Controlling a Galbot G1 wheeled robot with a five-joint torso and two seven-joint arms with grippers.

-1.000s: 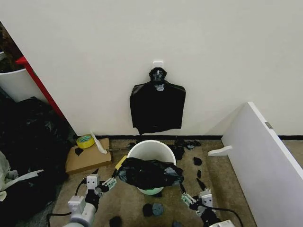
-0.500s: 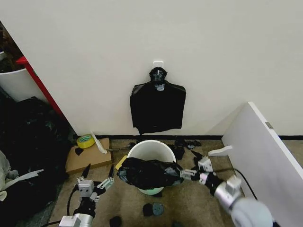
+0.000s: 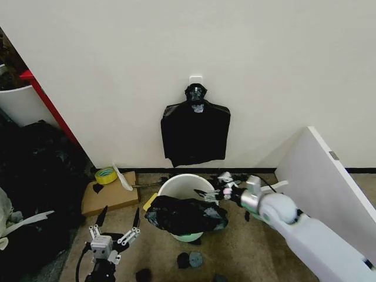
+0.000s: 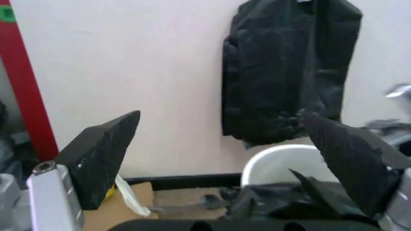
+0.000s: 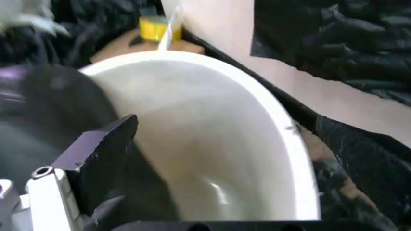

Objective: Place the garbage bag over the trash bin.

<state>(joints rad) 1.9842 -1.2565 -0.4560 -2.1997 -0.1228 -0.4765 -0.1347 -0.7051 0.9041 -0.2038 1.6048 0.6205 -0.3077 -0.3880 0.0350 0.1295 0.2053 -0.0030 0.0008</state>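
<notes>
Bag [image 3: 185, 214] drapes the bin's [image 3: 176, 184] near rim; right gripper [image 3: 212, 194], fingers spread, has swung over its mouth, left gripper [image 3: 116, 229] raised, spread.

We seem to be in a bare utility corner — plain white wall [image 3: 264, 70], black baseboard [image 3: 252, 170], worn brownish carpet [image 3: 158, 249], a flattened cardboard piece [image 3: 108, 197] with yellow tape roll [image 3: 105, 175], and scattered black plastic scraps [image 3: 189, 259].

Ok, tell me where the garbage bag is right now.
In the head view the garbage bag lies crumpled over the near rim of the trash bin, low in the middle, covering only the near part of the opening. The right hand is just beyond it.
</notes>
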